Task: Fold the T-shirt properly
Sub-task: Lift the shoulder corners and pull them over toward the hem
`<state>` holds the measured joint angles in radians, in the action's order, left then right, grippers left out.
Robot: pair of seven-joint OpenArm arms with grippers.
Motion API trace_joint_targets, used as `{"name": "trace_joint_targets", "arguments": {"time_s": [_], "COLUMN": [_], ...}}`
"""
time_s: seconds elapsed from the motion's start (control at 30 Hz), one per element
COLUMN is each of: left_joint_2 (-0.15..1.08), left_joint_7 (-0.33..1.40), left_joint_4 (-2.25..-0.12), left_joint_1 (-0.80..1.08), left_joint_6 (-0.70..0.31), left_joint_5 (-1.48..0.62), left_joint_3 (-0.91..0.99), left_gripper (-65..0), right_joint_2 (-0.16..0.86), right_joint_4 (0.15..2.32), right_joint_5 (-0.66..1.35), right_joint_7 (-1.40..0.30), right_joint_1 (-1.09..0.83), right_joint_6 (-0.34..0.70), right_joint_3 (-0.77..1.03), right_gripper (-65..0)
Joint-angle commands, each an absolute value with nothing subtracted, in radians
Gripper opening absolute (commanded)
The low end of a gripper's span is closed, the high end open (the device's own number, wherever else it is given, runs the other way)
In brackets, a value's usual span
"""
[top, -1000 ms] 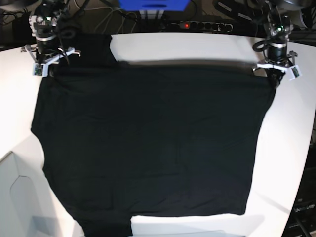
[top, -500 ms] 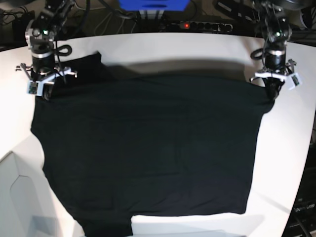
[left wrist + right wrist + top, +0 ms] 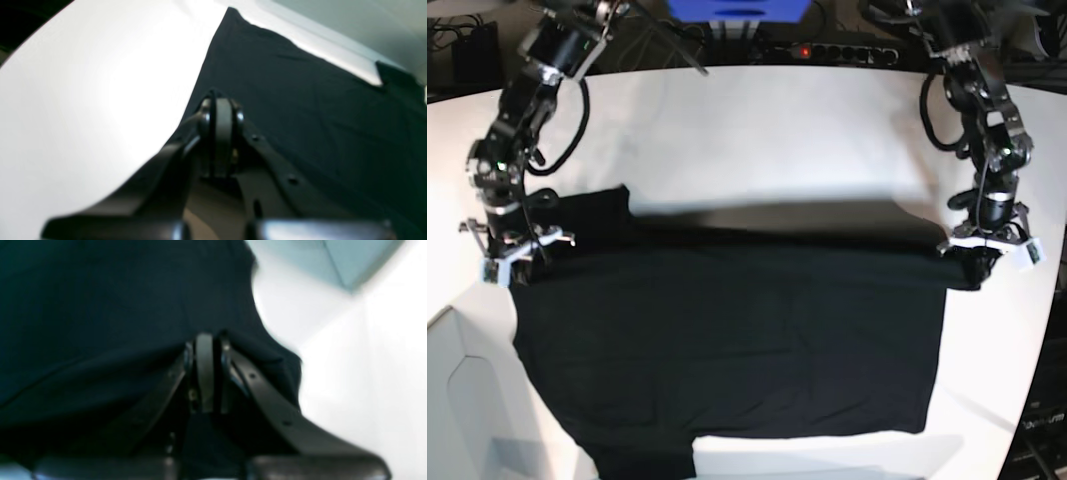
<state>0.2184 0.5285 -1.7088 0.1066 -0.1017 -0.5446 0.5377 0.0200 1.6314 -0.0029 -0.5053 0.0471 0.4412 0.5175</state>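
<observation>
The black T-shirt (image 3: pixel 727 340) lies spread on the white table (image 3: pixel 777 140), with its far edge lifted and drawn toward the front. No print or label shows. My left gripper (image 3: pixel 980 262), on the right of the base view, is shut on the shirt's far right corner. In the left wrist view the left gripper (image 3: pixel 223 103) pinches the cloth (image 3: pixel 317 110). My right gripper (image 3: pixel 519 262), on the left of the base view, is shut on the far left corner beside a sleeve (image 3: pixel 592 215). In the right wrist view the right gripper (image 3: pixel 205 340) grips bunched cloth (image 3: pixel 100 306).
A power strip (image 3: pixel 837 50), cables and a blue box (image 3: pixel 737 10) sit behind the table's far edge. A pale grey panel (image 3: pixel 457 400) stands at the front left. The shirt's near sleeve (image 3: pixel 642 462) reaches the table's front edge.
Both grippers have moved toward the front of the table, carrying the shirt's far edge with them. The bare white table behind the shirt has grown.
</observation>
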Motion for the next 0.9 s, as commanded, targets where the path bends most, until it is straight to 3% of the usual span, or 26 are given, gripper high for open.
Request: {"name": "trace_joint_targets", "arguments": {"time_s": [0.0, 0.5, 0.87], "left_joint_2": [0.234, 0.209, 0.209], "left_joint_7": [0.501, 0.495, 0.495], "left_joint_4": [-1.715, -1.468, -1.351], "left_joint_1": [0.071, -0.157, -0.219], "left_joint_6": [-0.102, -0.102, -0.102], "left_joint_5": [-0.549, -0.418, -0.418], "left_joint_3": [0.538, 0.458, 0.455], "left_gripper": [-65.0, -65.0, -65.0], "right_joint_2": [0.047, 0.166, 0.193], "right_joint_4": [1.62, 1.193, 0.987], "right_joint_5": [0.001, 0.001, -0.001], "right_joint_7": [-0.476, -0.467, -0.315], "right_joint_1": [0.091, 0.423, 0.481], "right_joint_6": [0.443, 0.441, 0.441], "right_joint_3": [0.506, 0.421, 0.412], "right_gripper": [-65.0, -65.0, -65.0]}}
